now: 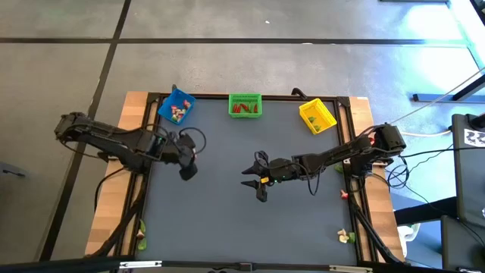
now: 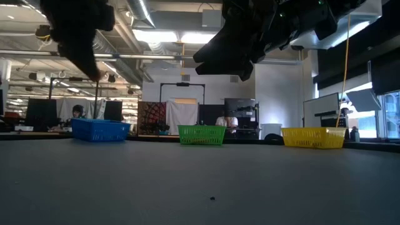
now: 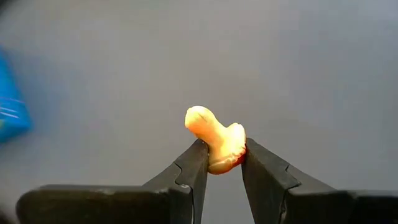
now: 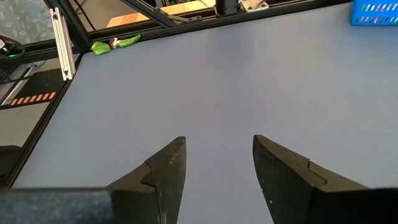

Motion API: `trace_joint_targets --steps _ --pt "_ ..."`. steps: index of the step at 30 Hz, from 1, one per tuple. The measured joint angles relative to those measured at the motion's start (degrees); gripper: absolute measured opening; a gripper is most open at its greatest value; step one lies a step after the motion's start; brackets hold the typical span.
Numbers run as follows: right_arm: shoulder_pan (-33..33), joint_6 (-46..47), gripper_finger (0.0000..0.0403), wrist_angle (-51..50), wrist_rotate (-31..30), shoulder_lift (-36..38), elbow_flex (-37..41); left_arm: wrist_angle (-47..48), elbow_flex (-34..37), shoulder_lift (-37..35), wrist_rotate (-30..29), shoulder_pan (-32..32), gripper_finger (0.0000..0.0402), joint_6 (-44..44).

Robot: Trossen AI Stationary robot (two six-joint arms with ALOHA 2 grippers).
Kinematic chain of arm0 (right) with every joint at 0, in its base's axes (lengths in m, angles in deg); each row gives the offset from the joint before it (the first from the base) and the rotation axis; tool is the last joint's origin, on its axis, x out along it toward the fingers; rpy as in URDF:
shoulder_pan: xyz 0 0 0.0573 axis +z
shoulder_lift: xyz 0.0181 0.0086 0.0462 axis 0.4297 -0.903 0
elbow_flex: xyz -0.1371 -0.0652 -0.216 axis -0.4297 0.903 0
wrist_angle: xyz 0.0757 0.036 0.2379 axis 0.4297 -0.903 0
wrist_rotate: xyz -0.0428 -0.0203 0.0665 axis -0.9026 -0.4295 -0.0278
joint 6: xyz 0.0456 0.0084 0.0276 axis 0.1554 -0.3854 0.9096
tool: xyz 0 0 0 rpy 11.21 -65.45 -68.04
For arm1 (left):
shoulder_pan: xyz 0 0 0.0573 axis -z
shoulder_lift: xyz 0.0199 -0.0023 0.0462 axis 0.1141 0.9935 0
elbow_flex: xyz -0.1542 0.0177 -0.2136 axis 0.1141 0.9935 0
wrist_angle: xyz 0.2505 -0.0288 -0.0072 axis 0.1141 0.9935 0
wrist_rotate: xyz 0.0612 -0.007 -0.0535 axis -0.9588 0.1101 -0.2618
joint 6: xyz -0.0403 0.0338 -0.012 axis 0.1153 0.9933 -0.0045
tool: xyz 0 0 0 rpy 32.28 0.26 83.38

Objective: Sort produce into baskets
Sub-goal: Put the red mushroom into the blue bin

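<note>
Three slatted baskets stand along the table's far edge: blue (image 1: 176, 106) with several small pieces, green (image 1: 245, 105) with red pieces, yellow (image 1: 317, 114). They also show in the low view: blue (image 2: 100, 130), green (image 2: 201, 134), yellow (image 2: 312, 137). My left gripper (image 1: 189, 161) hangs above the mat at the left, just near of the blue basket, shut on a whitish toy piece with a red underside (image 3: 217, 138). My right gripper (image 1: 258, 180) is open and empty above the middle of the mat. My left gripper pinches the whitish piece between its two fingertips (image 3: 194, 163), at its wider reddish lower end (image 3: 225, 163). The narrower whitish end (image 3: 200, 118) sticks out past the fingertips. The piece is lifted clear of the mat.
A green piece (image 4: 115, 43) lies on the wooden border at the table's near left corner (image 1: 142, 230). More loose pieces lie off the mat on the right border (image 1: 345, 193) and near right corner (image 1: 346, 236). The dark mat (image 1: 227, 220) between the arms is open.
</note>
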Motion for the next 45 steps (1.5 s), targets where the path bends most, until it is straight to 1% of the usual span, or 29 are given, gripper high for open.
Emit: trace_joint_targets --steps 7,11,25,32,37,40,45 --pt "0.01 0.00 0.0186 0.00 -0.03 0.00 0.00 1.09 0.00 0.00 -9.29 -9.27 0.0088 4.20" --pt "0.02 -0.02 0.0186 0.00 -0.04 0.00 0.00 0.97 0.00 0.04 -11.84 -14.68 0.0088 7.42" --pt "0.01 -0.20 0.0186 0.00 -0.07 0.00 0.00 0.25 0.00 0.04 -12.23 -31.75 0.0088 18.39" --pt "0.00 -0.20 0.0186 0.00 -0.07 0.00 0.00 -3.52 0.00 0.07 -12.24 -39.11 0.0088 22.70" --pt "0.00 -0.22 0.0186 -0.02 -0.07 0.00 0.00 -5.98 0.00 0.07 -12.23 -43.10 0.0088 23.18" --pt "0.02 -0.21 0.0186 -0.01 -0.07 0.00 0.00 -6.66 0.00 0.07 -12.23 -45.02 0.0088 24.67" --pt "0.00 -0.20 0.0186 -0.02 -0.07 0.00 0.00 -6.72 0.00 0.09 -12.22 -47.59 0.0088 24.82"
